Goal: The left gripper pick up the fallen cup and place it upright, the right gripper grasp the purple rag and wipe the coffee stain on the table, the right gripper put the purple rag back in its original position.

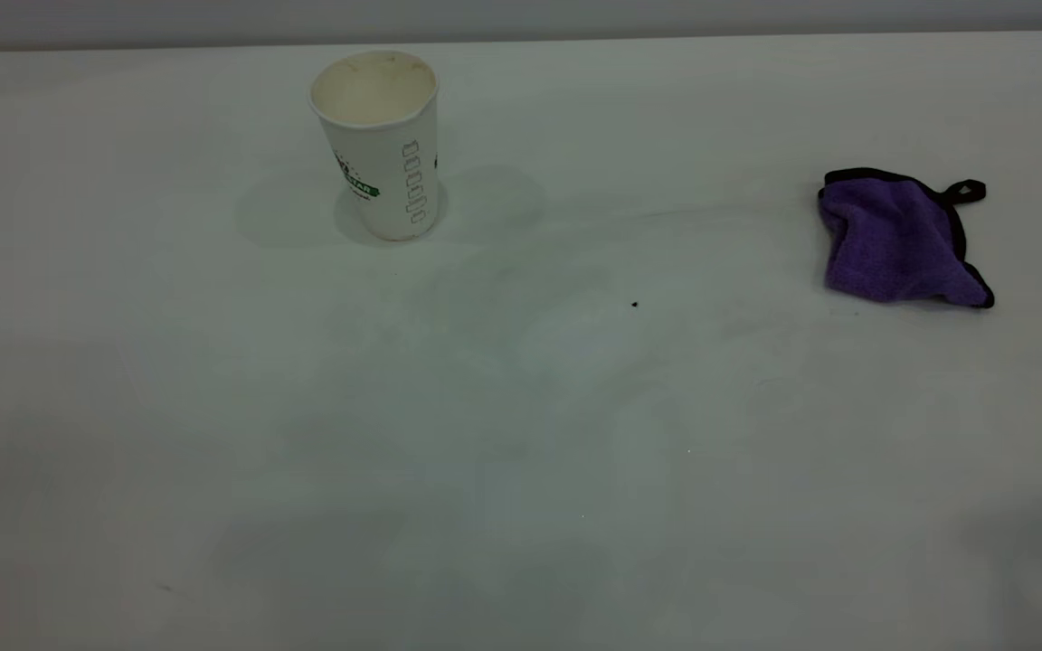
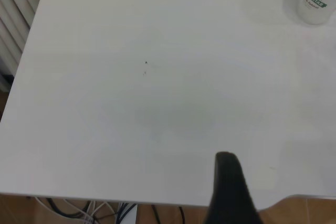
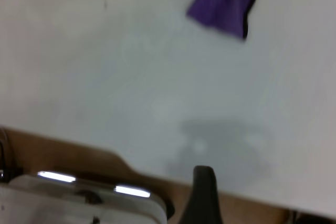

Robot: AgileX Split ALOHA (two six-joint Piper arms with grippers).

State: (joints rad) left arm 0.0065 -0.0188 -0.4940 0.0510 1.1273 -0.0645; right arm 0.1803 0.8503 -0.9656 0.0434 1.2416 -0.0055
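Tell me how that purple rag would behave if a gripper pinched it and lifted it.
The purple rag lies crumpled with folds, so it would probably droop limply rather than hold a shape. Its plush surface likely grips well rather than slipping. Pushed across the table, it may bunch up instead of sliding flat.

Upright cup (image 1: 381, 145) and crumpled purple rag (image 1: 899, 240), well apart on table (image 1: 521, 470).
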